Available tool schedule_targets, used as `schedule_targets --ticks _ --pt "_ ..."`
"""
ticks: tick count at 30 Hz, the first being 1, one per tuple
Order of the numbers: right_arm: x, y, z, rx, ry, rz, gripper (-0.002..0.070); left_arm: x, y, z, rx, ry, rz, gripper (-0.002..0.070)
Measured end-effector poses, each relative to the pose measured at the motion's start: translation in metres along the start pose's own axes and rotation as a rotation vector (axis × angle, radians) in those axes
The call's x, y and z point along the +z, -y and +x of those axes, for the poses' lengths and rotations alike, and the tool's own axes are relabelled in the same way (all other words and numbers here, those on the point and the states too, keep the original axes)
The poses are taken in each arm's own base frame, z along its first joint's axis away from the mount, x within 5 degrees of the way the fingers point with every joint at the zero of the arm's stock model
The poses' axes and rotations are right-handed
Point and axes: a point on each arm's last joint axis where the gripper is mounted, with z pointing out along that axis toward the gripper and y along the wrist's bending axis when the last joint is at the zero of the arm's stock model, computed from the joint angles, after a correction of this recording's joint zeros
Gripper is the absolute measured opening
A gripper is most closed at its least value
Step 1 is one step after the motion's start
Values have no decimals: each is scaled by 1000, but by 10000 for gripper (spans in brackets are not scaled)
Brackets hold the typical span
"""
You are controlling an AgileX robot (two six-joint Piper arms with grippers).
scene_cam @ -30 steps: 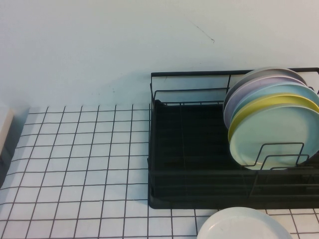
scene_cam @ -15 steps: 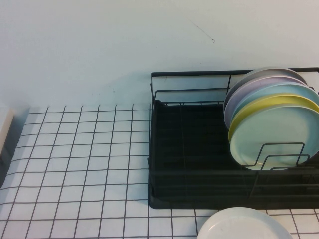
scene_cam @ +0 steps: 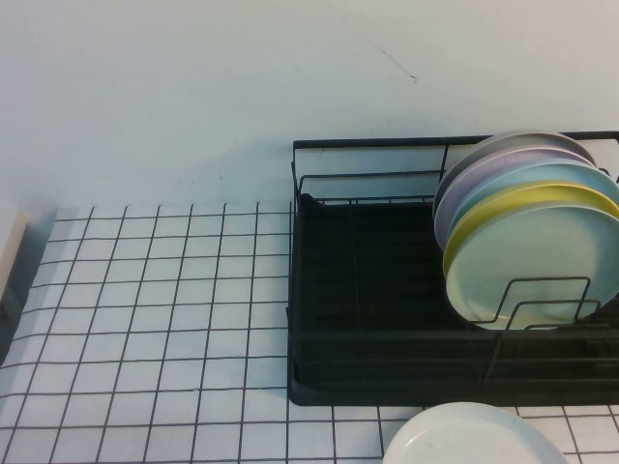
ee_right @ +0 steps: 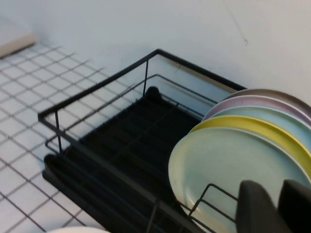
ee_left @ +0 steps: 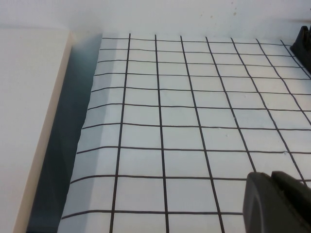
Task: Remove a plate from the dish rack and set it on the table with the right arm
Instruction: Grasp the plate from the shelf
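Observation:
The mint-green plate (scene_cam: 537, 266) (ee_right: 223, 170) stands upright at the front of a row of plates in the right end of the black dish rack (scene_cam: 358, 319) (ee_right: 126, 141). The rack rests on the gridded table (scene_cam: 145, 309) (ee_left: 194, 121). My right gripper (ee_right: 281, 208) shows only in its wrist view. It hovers well away from the mint plate's face, its fingers a narrow gap apart and holding nothing. My left gripper (ee_left: 271, 180) is held well above bare table, fingers pressed together. Neither gripper appears in the high view.
Behind the mint plate stand a yellow plate (scene_cam: 522, 203), a light blue plate (scene_cam: 542, 177) and a lilac plate (scene_cam: 484, 174). A white plate (scene_cam: 474, 435) lies flat on the table before the rack. A beige block (scene_cam: 10, 242) (ee_left: 24, 121) borders the table's left edge.

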Motion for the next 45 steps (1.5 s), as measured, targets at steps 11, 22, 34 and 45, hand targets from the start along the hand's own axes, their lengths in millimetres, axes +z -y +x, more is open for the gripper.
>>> schedule_targets --ticks 11,22,34,45 --pt "74 54 -16 -351 -163 -186 393 0 0 0 0 0 0 -3" --pt "132 97 -5 -453 -294 -245 400 0 0 0 0 0 0 -3" --pt "165 109 3 -574 -348 -315 400 0 0 0 0 0 0 -3" --pt "207 98 8 -645 -355 -329 401 0 0 0 0 0 0 -3"
